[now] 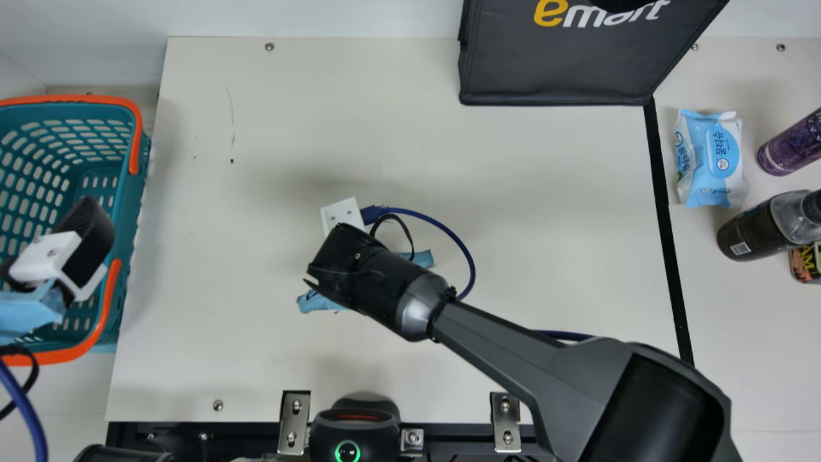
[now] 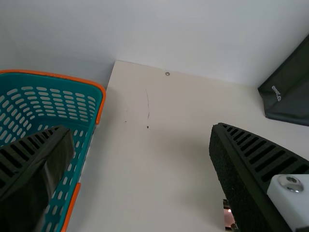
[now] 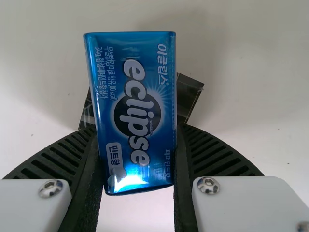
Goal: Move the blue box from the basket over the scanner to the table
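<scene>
Pinching by the narrow sides, broad faces free

The right claw (image 3: 136,129) is closed on the blue box (image 3: 137,72), apparently above the middle of the counter (image 1: 545,192). This side grip likely leaves the broad faces for the scanner (image 1: 349,427) at the near edge. Large white lettering crosses the face turned to the wrist camera, with smaller print towards its corners. The left claw (image 2: 140,133), spread and empty, hangs by the basket (image 1: 70,98) at the left edge, probably parked clear of the work. A black tote bag (image 1: 551,67) with yellow-and-white lettering stands at the far edge, right of centre; a wipes pack (image 1: 712,160) with a blue label lies towards the right edge.
</scene>
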`<state>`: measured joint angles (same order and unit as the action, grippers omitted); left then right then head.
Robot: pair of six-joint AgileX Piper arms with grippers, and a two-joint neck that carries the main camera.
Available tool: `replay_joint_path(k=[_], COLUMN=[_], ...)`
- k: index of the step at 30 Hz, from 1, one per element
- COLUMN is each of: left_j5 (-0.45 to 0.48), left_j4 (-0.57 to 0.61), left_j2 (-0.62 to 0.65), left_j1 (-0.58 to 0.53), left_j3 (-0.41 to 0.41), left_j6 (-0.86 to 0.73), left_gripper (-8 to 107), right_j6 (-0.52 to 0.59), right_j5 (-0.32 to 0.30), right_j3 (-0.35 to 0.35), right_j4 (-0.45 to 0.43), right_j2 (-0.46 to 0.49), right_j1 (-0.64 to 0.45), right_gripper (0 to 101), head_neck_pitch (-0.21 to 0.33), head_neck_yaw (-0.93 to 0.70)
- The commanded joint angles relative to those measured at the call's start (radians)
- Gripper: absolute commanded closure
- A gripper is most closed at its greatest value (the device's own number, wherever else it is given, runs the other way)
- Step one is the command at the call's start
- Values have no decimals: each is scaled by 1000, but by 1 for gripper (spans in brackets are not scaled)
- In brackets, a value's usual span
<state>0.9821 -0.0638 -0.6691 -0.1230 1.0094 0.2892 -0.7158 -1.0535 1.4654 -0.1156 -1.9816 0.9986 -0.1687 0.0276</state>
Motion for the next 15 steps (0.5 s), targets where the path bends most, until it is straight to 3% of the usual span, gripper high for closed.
replay_joint_path(k=[1,15], left_j5=[0,0], left_j4=[0,0], left_j2=[0,0], left_j1=[0,0], left_j3=[0,0], left_j6=[0,0], left_gripper=[9,9], right_j6=[-4,-43], right_j5=[-2,-2], right_j3=[6,35], right_j4=[2,55], right_j2=[-7,-41], right_j1=[-2,-20], right_gripper=[101,101], head_neck_pitch=[30,30], head_neck_yaw=[0,0])
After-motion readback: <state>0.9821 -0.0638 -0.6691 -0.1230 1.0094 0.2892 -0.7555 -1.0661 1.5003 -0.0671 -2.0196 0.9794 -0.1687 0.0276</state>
